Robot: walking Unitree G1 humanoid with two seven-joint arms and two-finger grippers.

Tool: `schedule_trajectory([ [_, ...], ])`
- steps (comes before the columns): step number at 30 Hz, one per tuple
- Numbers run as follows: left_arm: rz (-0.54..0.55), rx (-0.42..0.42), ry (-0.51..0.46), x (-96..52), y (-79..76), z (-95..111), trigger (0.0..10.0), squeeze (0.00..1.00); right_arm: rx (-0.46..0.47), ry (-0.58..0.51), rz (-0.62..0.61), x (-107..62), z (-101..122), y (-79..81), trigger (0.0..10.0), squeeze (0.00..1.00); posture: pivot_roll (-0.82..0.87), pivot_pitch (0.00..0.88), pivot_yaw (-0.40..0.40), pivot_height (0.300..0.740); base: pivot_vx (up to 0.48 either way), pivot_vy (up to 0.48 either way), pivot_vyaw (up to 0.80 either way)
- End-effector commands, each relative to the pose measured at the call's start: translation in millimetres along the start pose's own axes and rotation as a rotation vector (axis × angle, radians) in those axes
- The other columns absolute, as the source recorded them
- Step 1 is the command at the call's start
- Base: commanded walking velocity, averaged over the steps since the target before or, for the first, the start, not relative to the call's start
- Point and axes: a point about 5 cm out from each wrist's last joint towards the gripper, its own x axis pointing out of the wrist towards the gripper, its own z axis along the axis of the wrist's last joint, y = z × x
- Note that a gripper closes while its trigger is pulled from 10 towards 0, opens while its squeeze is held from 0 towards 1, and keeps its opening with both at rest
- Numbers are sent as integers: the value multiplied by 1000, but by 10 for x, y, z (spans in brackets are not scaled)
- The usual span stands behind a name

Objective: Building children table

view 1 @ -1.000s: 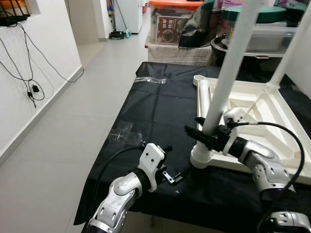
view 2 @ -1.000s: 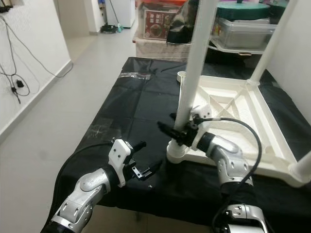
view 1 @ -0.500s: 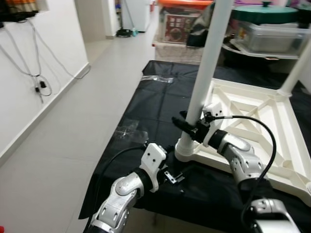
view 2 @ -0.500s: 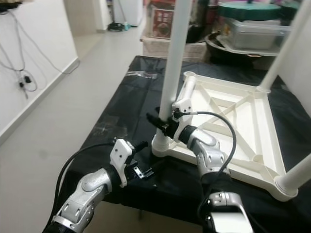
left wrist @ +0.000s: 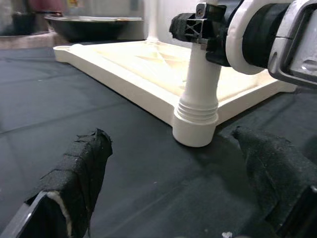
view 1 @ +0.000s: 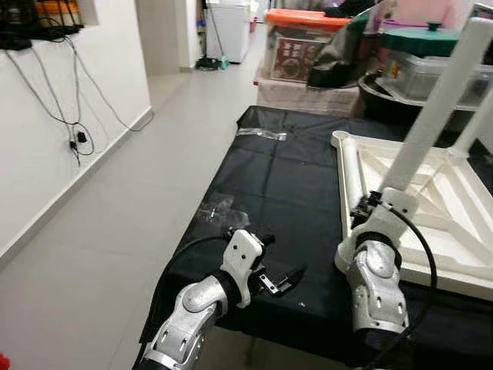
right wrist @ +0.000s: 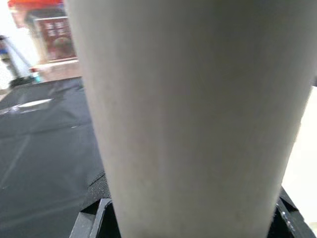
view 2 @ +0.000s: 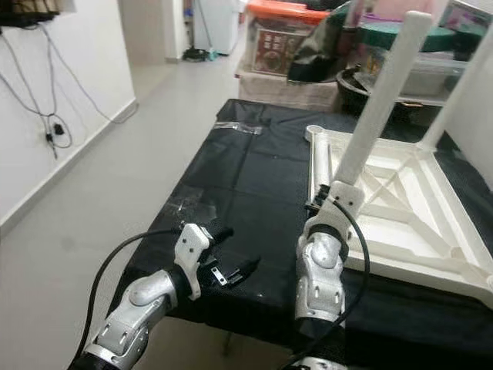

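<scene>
A white children's table (view 1: 348, 166) lies upside down on a black cloth. A white table leg (view 1: 431, 108) stands in its near left corner socket (left wrist: 195, 116) and leans to the right. My right gripper (view 1: 376, 202) is shut on this leg just above the socket, with the forearm standing upright in front of it. In the right wrist view the leg (right wrist: 198, 99) fills the space between the fingertips (right wrist: 94, 218). My left gripper (view 1: 281, 254) hovers open over the cloth, left of the socket and holding nothing; its padded fingers (left wrist: 79, 173) point at the leg base.
A second white leg (view 1: 481, 116) rises at the table's far right. Pieces of clear tape lie on the cloth. Storage boxes (view 1: 296, 46) and a basin are stacked behind. Open tiled floor (view 1: 92, 231) runs along the left, with cables on the wall.
The camera has shifted. My right forearm has swung from the right of the leg to upright in front of it, still gripping. The left gripper has hardly moved.
</scene>
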Motion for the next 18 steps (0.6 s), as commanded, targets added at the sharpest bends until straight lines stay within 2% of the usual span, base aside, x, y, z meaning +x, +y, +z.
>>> schedule_trajectory([
  [1,-3,12,-2,13,-7,1,10000,0,51,56,-45,-29,-129,-49,2431,0,13,0,-56,740,0,0,0],
  [2,-2,13,-2,11,-6,1,10000,0,25,48,-28,-54,-127,11,9686,0,13,0,-56,740,0,0,0],
  [3,-1,13,-3,10,-3,4,10000,0,23,45,30,-66,-143,75,10000,314,14,0,-57,740,0,0,0],
  [4,-1,13,-3,10,-3,4,10000,0,23,45,30,-66,-143,75,10000,314,14,0,-57,740,0,0,0],
  [5,1,13,-3,8,2,5,10000,0,21,19,123,-72,-145,144,10000,1000,14,0,-57,740,0,0,0],
  [6,2,13,-4,7,8,10,10000,0,34,3,201,-74,-151,190,10000,1000,18,0,-57,740,0,0,0],
  [7,2,13,-4,7,8,10,10000,0,34,3,201,-74,-151,190,10000,1000,18,0,-57,740,0,0,0],
  [8,2,13,-4,1,19,15,10000,0,58,-17,269,-77,-139,205,10000,1000,26,0,-49,740,0,0,0],
  [9,1,15,-3,0,24,19,10000,0,81,-26,348,-51,-115,198,10000,0,35,0,-59,740,0,0,0],
  [12,0,17,-3,0,30,21,10000,0,90,-40,409,-27,-78,180,10000,0,37,0,-58,740,0,0,0],
  [14,0,21,-2,-1,45,21,10000,0,81,-2,661,60,-12,142,10000,0,36,0,-50,740,0,0,0],
  [15,0,22,-1,-1,48,20,10000,0,63,21,749,86,10,120,10000,0,36,0,-50,740,0,0,0],
  [16,0,22,-1,-1,48,20,10000,0,63,21,749,86,10,120,10000,0,36,0,-50,740,0,0,0],
  [18,-2,24,2,-1,55,17,10000,0,40,69,971,138,119,78,10000,0,42,0,-48,740,0,0,0],
])
